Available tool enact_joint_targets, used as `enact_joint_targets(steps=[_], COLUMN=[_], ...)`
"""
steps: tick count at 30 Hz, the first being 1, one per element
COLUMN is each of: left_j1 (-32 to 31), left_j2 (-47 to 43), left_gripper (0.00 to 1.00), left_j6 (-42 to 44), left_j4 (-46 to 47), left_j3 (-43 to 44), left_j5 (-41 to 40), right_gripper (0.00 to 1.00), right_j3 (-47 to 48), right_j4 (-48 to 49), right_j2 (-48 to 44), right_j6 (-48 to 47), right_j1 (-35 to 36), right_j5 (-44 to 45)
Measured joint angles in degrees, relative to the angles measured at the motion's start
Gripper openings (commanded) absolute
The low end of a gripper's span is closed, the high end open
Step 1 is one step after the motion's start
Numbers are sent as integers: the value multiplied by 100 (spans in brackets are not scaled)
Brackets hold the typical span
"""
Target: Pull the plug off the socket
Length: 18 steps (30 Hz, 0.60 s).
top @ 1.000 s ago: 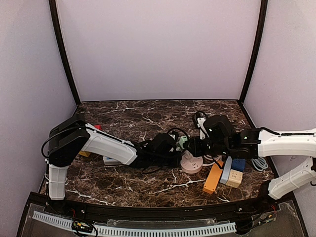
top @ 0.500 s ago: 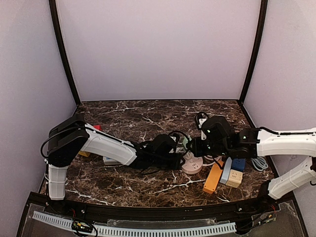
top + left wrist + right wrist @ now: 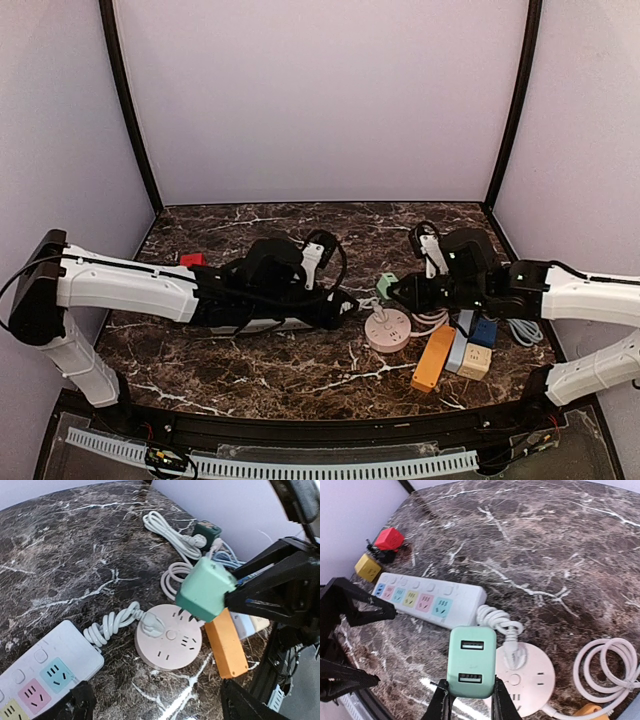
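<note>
Right gripper [image 3: 470, 696] is clamped on the green plug [image 3: 471, 661], held in the air above the round pink socket [image 3: 522, 680] at lower centre of the right wrist view. The prongs look clear of the socket, so the pull seems done, with at most setting the plug down left. Left gripper [image 3: 338, 305] is spread wide, holds nothing, and sits left of the socket over a white strip [image 3: 430, 600]. Compared with 1 second ago, the left arm has swung back leftward from the socket, and the plug sits slightly further right.
</note>
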Motion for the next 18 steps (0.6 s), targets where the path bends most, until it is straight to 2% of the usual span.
enact_joint_targets(steps=[9,14,18], left_j1=[581,745,743], left_j2=[-1025,-1375,-1488], left_gripper=[91,92,88], left_j6=[634,614,476], left_j4=[68,236,616], left_j3=[-907,-1161,-1169], left_j5=[2079,3220,4041], right_gripper=[0,0,0], right_j3=[-46,48,245], right_j4=[684,1071,1193], right_j2=[-131,-96,127], right_j6=[-664,-772,-824], right_j1=[-26,-26,-15], right_j5=[-2339,-3578,-4168])
